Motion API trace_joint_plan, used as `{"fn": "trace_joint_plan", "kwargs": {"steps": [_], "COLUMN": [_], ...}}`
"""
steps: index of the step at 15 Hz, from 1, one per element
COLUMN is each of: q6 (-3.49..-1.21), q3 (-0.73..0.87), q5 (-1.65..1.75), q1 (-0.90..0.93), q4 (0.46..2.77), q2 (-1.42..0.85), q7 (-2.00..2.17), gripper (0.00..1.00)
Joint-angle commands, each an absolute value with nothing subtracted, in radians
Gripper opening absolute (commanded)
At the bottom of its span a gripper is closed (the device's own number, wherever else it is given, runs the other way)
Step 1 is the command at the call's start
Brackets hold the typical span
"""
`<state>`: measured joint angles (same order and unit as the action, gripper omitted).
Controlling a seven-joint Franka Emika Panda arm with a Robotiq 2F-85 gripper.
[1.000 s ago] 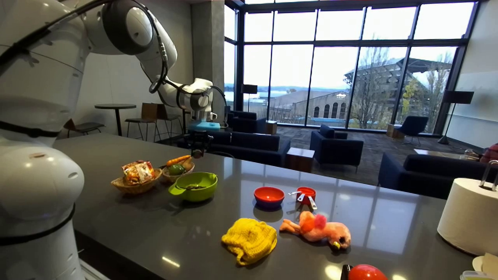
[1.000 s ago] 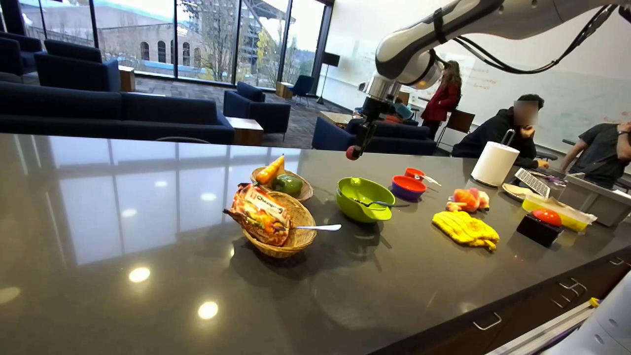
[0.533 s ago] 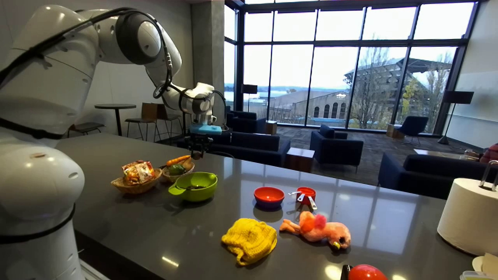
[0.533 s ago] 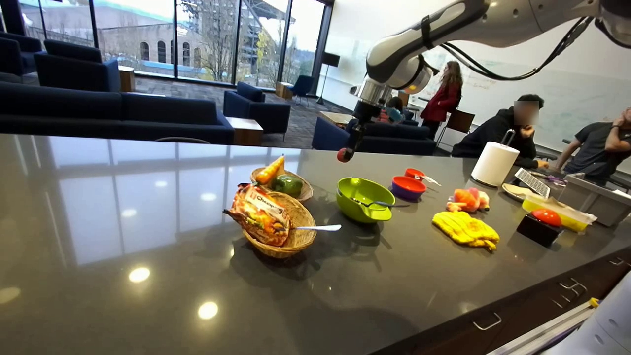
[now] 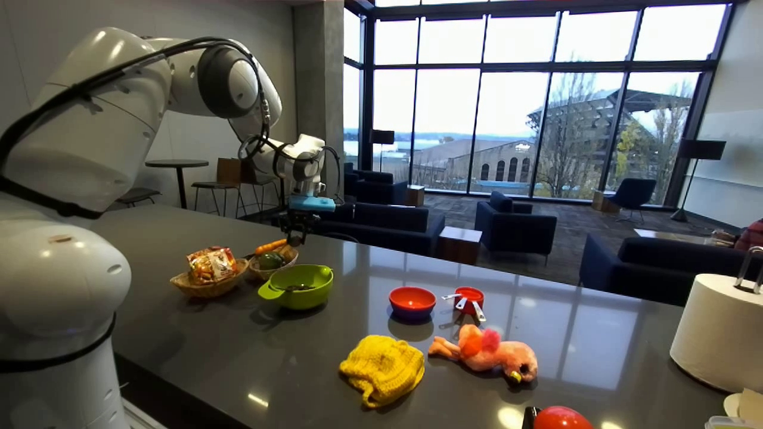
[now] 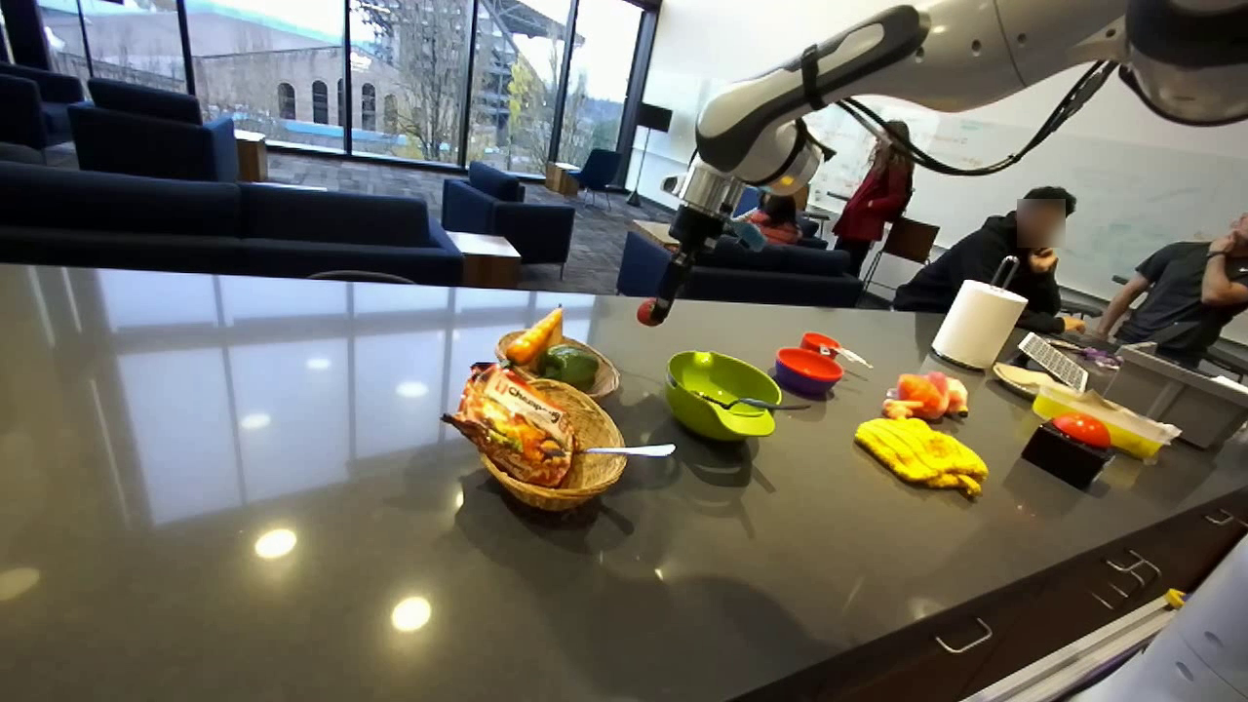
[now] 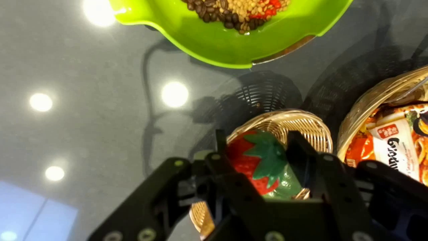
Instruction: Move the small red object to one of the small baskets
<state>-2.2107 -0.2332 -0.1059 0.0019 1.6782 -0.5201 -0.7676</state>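
The small red object is a strawberry-shaped piece with green leaves (image 7: 247,163), held in the wrist view between the fingers of my gripper (image 7: 256,140). In an exterior view the red piece (image 6: 646,311) hangs at the tip of my gripper (image 6: 661,314), above the counter and beyond the green bowl. In an exterior view my gripper (image 5: 295,237) is dark against the sofa. A small wicker basket (image 6: 609,378) holds a carrot and green vegetables; in the wrist view this basket (image 7: 284,115) lies behind the held piece. A second wicker basket (image 6: 597,419) holds a noodle packet and a utensil.
A green bowl (image 6: 702,417) with beans stands beside the baskets. A red and purple bowl (image 6: 807,375), measuring cups (image 6: 821,343), a pink plush (image 6: 926,395), a yellow cloth (image 6: 921,453) and a red dome on a black box (image 6: 1082,429) stand farther along the counter.
My gripper has moved left and slightly down in both exterior views, nearer the basket with vegetables, with the red piece still in it. The objects on the counter have not moved.
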Motion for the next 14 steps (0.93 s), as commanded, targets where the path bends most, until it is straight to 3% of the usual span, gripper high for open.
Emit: {"fn": "trace_joint_plan", "kwargs": {"steps": [1,14], "q6": [-2.187,-2.200], "q3": [-0.248,-0.294], "q5": [-0.129,-0.191], "q1": [0.011,0.018], "q4": [1.650,1.696], "q2": [-0.539,-0.547], "q7": [-0.789,-0.812], "gripper": [0.23,0.23]}}
